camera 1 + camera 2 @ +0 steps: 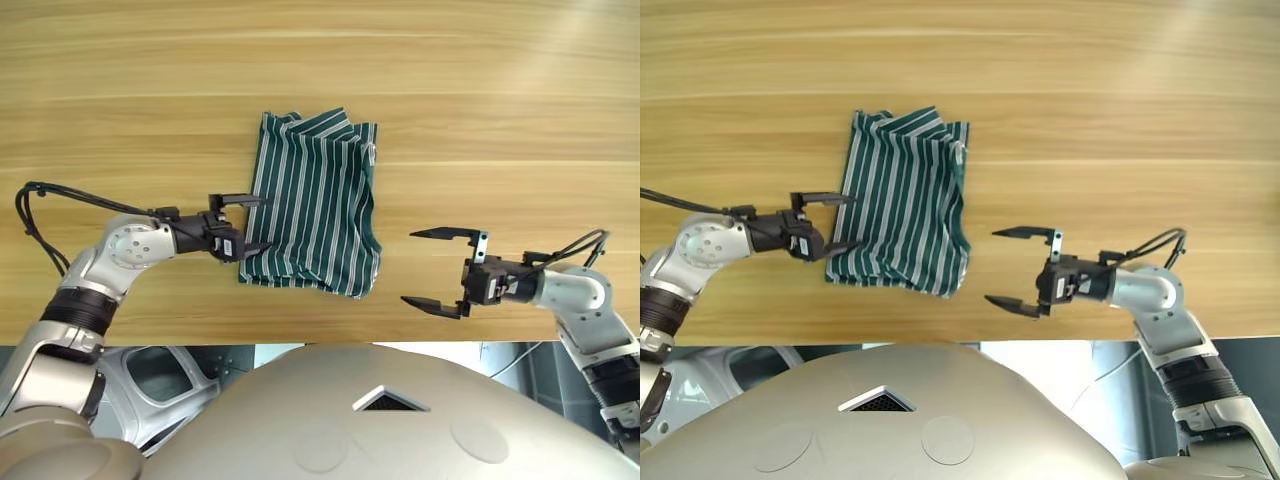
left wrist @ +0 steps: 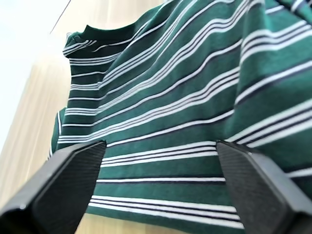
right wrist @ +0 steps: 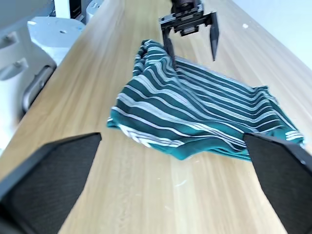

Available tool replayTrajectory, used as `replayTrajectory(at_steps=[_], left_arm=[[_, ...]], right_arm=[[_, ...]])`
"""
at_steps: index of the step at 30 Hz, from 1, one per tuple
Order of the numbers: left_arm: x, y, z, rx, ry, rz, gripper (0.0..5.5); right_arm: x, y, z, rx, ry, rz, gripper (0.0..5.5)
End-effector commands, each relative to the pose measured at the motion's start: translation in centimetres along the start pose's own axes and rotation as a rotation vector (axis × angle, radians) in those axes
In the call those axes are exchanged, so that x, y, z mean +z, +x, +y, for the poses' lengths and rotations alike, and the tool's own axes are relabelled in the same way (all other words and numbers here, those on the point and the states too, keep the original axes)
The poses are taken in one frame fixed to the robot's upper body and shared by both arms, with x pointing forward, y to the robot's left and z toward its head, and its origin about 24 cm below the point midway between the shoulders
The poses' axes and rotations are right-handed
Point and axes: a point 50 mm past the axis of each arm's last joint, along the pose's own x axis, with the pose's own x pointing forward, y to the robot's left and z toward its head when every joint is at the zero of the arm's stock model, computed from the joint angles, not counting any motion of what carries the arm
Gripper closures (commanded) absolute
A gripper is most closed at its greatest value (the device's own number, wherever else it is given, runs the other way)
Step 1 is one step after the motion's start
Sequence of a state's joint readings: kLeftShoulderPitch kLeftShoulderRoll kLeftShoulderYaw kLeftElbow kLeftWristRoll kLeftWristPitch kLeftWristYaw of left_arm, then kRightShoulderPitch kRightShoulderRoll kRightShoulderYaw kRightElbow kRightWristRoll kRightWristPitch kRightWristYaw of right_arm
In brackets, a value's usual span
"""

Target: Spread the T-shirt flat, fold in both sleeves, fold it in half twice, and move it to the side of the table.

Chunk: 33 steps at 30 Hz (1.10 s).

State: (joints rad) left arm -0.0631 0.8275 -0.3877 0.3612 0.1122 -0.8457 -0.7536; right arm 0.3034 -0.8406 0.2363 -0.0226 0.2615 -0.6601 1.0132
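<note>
T-shirt lies folded, left gripper (splayed, like right gripper) at its nine o'clock edge. Pinching one layer could unfold it.

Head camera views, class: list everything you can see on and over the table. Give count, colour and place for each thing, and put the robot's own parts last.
T-shirt: one, green with white stripes, folded, lying on the table between the two grippers.
Table: one, light wood, under everything.
Left gripper: one, black, open, at the T-shirt's left edge.
Right gripper: one, black, open, over bare table to the T-shirt's right, apart from it.
</note>
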Motion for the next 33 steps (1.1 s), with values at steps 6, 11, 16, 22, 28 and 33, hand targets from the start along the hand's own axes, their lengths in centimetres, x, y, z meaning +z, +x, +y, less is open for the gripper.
replayTrajectory(at_steps=[6, 11, 16, 22, 28, 33], left_arm=[[4.5, -3.0, 4.9, 0.269, 0.021, -0.273, 1.32], [3.4, -5.1, 1.4, 0.009, -0.088, -0.142, 1.32], [2.7, -8.7, -1.7, -0.261, -0.130, 0.078, 0.64], [2.2, -10.2, -1.8, -0.325, -0.096, 0.217, 0.14], [1.2, -7.5, -3.3, -0.367, -0.062, 0.236, 0.14], [1.2, -4.9, -4.3, -0.384, -0.049, 0.163, 0.14]], right_arm=[[-0.9, 0.9, -0.7, 0.036, -0.061, 0.079, 0.12], [-1.5, 1.7, -0.2, 0.083, -0.074, 0.110, 0.12], [-1.3, 2.1, 0.2, 0.089, -0.077, 0.107, 0.10], [-1.3, 3.3, 0.5, 0.099, -0.074, 0.081, 0.10], [-1.2, 5.5, 1.6, 0.168, -0.065, 0.015, 0.10], [-1.2, 6.6, 2.0, 0.186, -0.063, -0.005, 0.10]])
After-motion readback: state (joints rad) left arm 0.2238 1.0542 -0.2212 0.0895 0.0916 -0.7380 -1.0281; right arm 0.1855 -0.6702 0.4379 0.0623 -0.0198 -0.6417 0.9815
